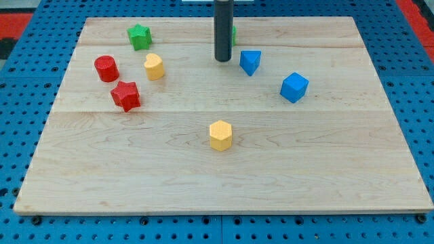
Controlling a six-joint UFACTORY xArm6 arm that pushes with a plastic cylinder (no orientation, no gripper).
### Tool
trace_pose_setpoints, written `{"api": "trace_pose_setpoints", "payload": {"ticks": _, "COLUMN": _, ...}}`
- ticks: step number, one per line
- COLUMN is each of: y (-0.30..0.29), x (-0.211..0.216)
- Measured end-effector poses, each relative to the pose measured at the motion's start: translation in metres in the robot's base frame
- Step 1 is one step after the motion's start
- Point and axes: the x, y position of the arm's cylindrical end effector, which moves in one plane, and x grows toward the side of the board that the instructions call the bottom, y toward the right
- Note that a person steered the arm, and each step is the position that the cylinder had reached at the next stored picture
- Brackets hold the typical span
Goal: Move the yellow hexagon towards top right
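The end effector is a plain dark rod without jaws, so no opening or closing state applies; my tip (223, 60) is set on the light wooden worktop (325, 163). The yellow hexagonal plastic block (220, 135) lies well below my tip and clear of it. Contact from the block's lower left is judged necessary, so my tip must be routed round it. A blue angular block (250, 62) sits just right of my tip, a blue cube (294, 87) further right, both near the intended path.
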Motion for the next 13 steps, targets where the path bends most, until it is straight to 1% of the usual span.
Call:
{"api": "trace_pose_setpoints", "payload": {"ticks": 1, "y": -0.021, "x": 0.062}}
{"api": "trace_pose_setpoints", "payload": {"ticks": 2, "y": -0.025, "x": 0.130}}
{"api": "trace_pose_setpoints", "payload": {"ticks": 3, "y": -0.018, "x": 0.154}}
{"api": "trace_pose_setpoints", "payload": {"ticks": 4, "y": 0.034, "x": 0.189}}
{"api": "trace_pose_setpoints", "payload": {"ticks": 5, "y": 0.028, "x": 0.205}}
{"api": "trace_pose_setpoints", "payload": {"ticks": 6, "y": 0.080, "x": 0.220}}
{"api": "trace_pose_setpoints", "payload": {"ticks": 7, "y": 0.140, "x": 0.224}}
{"api": "trace_pose_setpoints", "payload": {"ticks": 8, "y": 0.170, "x": 0.225}}
{"api": "trace_pose_setpoints", "payload": {"ticks": 9, "y": 0.187, "x": 0.225}}
{"api": "trace_pose_setpoints", "payload": {"ticks": 10, "y": 0.187, "x": 0.244}}
{"api": "trace_pose_setpoints", "payload": {"ticks": 11, "y": 0.216, "x": 0.229}}
{"api": "trace_pose_setpoints", "payload": {"ticks": 13, "y": 0.219, "x": 0.124}}
